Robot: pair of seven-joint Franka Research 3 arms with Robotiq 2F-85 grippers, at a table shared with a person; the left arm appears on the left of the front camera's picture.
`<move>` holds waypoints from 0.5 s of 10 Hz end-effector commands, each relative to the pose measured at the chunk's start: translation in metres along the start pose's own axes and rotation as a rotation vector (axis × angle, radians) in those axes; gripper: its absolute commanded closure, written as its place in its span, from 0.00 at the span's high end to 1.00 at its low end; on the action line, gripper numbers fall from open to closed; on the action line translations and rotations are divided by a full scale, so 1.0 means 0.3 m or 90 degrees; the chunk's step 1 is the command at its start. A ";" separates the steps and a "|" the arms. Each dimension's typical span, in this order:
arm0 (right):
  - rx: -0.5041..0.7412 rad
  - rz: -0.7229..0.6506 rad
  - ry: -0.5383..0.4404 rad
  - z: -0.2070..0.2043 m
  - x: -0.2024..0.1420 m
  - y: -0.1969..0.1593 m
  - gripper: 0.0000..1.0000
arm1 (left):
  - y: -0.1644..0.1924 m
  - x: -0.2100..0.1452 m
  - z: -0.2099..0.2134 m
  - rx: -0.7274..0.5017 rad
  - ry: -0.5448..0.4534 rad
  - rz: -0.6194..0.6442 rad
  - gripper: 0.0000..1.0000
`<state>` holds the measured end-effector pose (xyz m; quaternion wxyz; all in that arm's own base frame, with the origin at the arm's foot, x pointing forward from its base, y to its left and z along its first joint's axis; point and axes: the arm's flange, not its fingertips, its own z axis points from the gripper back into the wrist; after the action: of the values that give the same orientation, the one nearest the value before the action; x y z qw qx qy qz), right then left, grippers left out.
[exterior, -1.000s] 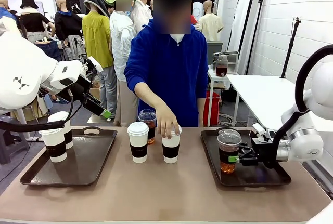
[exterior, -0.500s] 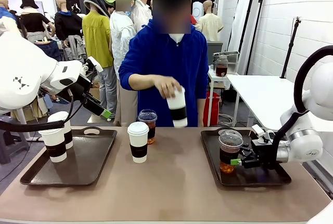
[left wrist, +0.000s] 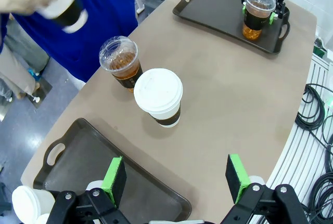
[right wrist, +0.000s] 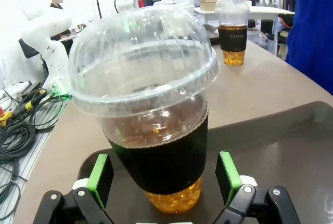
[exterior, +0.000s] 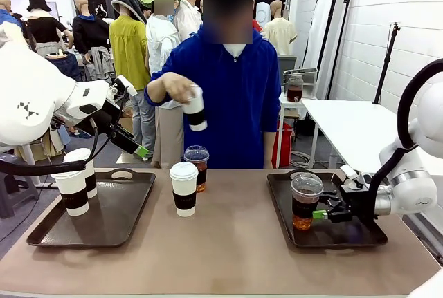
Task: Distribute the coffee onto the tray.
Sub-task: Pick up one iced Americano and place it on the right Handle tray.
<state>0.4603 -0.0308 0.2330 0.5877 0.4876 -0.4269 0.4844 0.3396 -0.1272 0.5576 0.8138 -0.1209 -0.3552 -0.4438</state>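
Right gripper (exterior: pixel 321 213) open around the clear cup (exterior: pixel 305 200), lower right

Its pads stand wide on either side of the upright cup (amber drink, dark sleeve, domed lid) on the tray (exterior: pixel 346 237), holding nothing. The left gripper (left wrist: pixel 176 178), also open and empty, looks the nearer one to the white lidded cup (left wrist: pixel 158 96), upright mid-frame above its pads.

We see a brown table (exterior: pixel 228 249) with a left tray (exterior: pixel 114 220) and a right tray (exterior: pixel 346 236) lying flat on it, well apart. Between them stand a white cup (exterior: pixel 184 189) and, just behind it, a clear cup (exterior: pixel 196 165).
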 end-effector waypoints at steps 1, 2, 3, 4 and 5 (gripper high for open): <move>-0.011 -0.021 0.019 0.038 0.002 0.053 1.00 | 0.003 -0.003 0.000 -0.001 -0.001 0.002 1.00; -0.019 -0.029 0.026 0.065 -0.007 0.069 1.00 | 0.003 -0.003 0.000 -0.001 -0.001 0.002 1.00; -0.028 -0.036 0.029 0.089 -0.014 0.085 1.00 | 0.003 -0.003 0.000 -0.001 -0.001 0.002 1.00; -0.039 -0.040 0.031 0.117 -0.019 0.100 1.00 | 0.003 -0.003 0.000 -0.001 -0.001 0.002 1.00; -0.048 -0.040 0.030 0.138 -0.020 0.111 1.00 | 0.003 -0.003 0.000 -0.001 -0.001 0.002 1.00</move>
<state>0.4339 -0.0685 0.2326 0.6175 0.4728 -0.4233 0.4647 0.3396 -0.1272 0.5576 0.8138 -0.1209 -0.3552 -0.4438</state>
